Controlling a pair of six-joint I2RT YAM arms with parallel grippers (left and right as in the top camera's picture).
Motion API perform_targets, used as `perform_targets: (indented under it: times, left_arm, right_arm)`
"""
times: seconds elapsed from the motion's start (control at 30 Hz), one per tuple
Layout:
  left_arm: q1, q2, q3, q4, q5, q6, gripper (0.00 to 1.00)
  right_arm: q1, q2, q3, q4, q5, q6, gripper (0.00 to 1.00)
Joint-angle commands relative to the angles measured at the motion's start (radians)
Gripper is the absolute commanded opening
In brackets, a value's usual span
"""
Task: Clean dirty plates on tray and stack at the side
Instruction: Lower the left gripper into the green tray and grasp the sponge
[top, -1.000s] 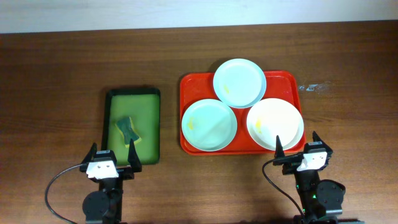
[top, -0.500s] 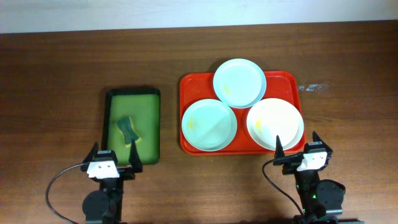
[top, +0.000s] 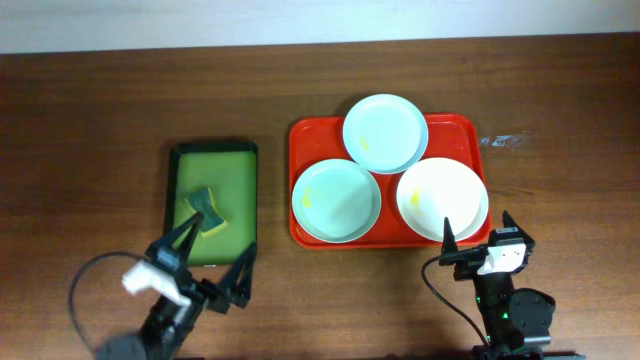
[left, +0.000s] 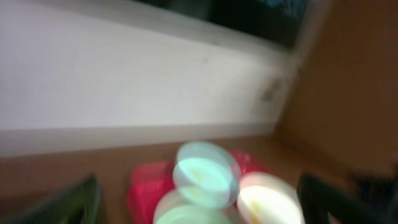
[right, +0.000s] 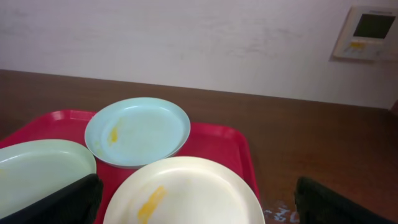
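The left wrist view is smeared, and the plates (left: 205, 174) there are only pale blobs. The red tray (top: 470, 130) lies long side left to right on the surface (top: 100, 120), holding all three, the far one overhanging its rim. The left pincer (top: 213, 255) is spread beside the green tray (top: 178, 155). The right pincer (top: 477, 232) is spread at the white plate (top: 440, 195).

The left claw (top: 212, 257) is wide open, its two dark fingers (top: 178, 238) spread far apart and turned at a slant toward the right. Its white wrist block (top: 140, 279) shows blurred from overhead, and its own camera view is blurred too. The right claw (top: 477, 232) is also spread open. Its fingers point straight ahead and look sharp in both views.
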Motion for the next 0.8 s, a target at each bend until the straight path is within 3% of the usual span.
perform_targets:
  times: [0.0,0.07,0.13,0.2,0.27,0.43,0.77]
  left_arm:
    - [0.003,0.365,0.319,-0.338,-0.151,0.182,0.99]
    - [0.003,0.551,0.444,-0.5,-0.051,0.195,0.99]
    - [0.004,0.7,0.496,-0.547,-0.099,0.19,0.99]
    - [0.004,0.842,0.538,-0.586,-0.328,-0.055,0.99]
    - [0.004,0.973,0.554,-0.589,-0.383,-0.143,0.99]
    - [0.004,1.197,0.554,-0.512,-0.44,-0.143,0.99]
    - [0.011,1.452,0.554,-0.391,-0.443,-0.143,0.98]
  right_arm:
    - [0.005,-0.006,-0.009,-0.003,0.011,0.012,0.98]
    - [0.005,-0.006,-0.009,-0.003,0.011,0.012,0.98]
    - [0.005,-0.006,-0.009,-0.003,0.011,0.012,0.98]
    - [0.005,-0.006,-0.009,-0.003,0.011,0.012,0.98]
    - [0.005,-0.006,-0.009,-0.003,0.011,0.012,0.98]
    - [0.005,-0.006,-0.009,-0.003,0.011,0.012,0.99]
    - [0.005,-0.006,-0.009,-0.003,0.011,0.012,0.98]
